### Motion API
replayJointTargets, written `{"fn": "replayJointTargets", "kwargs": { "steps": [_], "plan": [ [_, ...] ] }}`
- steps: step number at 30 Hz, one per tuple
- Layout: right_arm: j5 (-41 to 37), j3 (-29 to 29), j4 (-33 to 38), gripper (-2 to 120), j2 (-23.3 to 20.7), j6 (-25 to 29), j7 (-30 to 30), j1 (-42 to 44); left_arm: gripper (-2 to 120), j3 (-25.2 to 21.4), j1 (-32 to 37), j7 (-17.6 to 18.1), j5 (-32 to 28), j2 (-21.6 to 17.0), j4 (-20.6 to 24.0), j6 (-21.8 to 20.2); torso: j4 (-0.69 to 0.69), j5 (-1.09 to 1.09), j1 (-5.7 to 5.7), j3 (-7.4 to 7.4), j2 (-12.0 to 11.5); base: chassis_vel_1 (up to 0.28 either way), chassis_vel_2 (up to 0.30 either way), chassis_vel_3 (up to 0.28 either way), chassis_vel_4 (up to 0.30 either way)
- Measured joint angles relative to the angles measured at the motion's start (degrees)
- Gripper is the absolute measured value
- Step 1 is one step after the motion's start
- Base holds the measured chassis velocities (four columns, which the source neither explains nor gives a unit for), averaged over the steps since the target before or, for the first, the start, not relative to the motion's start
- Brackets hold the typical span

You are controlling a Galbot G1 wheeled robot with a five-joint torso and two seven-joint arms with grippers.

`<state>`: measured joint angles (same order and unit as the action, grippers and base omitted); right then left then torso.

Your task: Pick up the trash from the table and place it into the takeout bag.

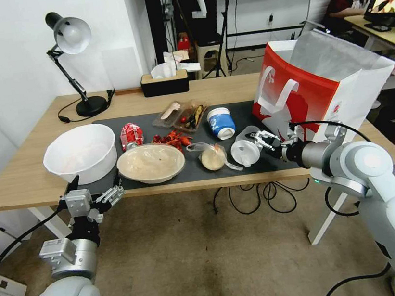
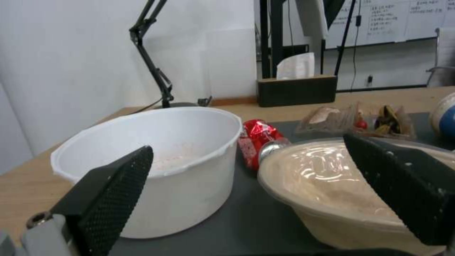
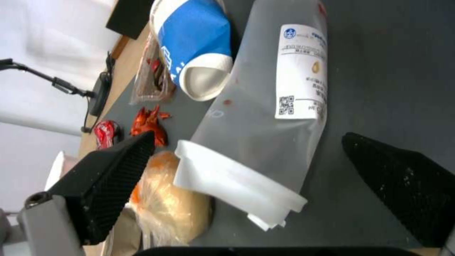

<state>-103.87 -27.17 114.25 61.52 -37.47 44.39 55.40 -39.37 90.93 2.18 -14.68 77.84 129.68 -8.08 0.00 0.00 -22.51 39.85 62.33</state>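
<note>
Table [image 1: 228, 88]: light wood, grey mat [image 1: 241, 113] along its middle. I count the litter on the mat from my left.

White tub [image 1: 80, 152]: large, upright, at the mat's left end.
Can [image 1: 131, 135]: red, crushed, lying just right of the tub and behind the bowl.
Bowl [image 1: 151, 162]: shallow, beige, near the front edge, close beside the tub.
Red scraps [image 1: 172, 139]: small heap behind the bowl's right rim.
Trays [image 1: 181, 114]: two clear shallow ones with food leftovers, side by side toward the back of the mat.
Blue tub [image 1: 220, 122]: blue and white, tipped on its side, just right of the trays.
Bun bag [image 1: 212, 156]: clear, bun inside, near the front edge between bowl and cup.
Cup [image 1: 247, 147]: clear, white lid, lying on its side with a printed label facing up, lid toward the front edge.
Takeout bag [image 1: 316, 88]: red and white, standing open at the right end of the table, just behind the cup.

Right gripper [image 1: 260, 140]: I see its fingers spread wide, one to each side of the cup, nothing pinched; the wrist view shows a gap on both sides.
Left gripper [image 1: 92, 192]: fingers spread, empty, hanging at the front edge before the white tub and bowl.

Behind the mat: desk lamp [image 1: 72, 62], tissue box [image 1: 164, 80].
</note>
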Motion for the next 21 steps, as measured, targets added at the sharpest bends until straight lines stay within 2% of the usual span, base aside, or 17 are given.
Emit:
{"fn": "replayJointTargets", "kwargs": {
  "steps": [21],
  "plan": [
    [1.1,2.7,-5.2,100,2.2,0.2,0.4,-4.2,100,0.0,-0.2,-0.4,0.0,-0.1,-0.2,0.3,0.00,0.00,0.00,0.00,0.0,0.000,0.000,0.000,0.000]
  ]
}}
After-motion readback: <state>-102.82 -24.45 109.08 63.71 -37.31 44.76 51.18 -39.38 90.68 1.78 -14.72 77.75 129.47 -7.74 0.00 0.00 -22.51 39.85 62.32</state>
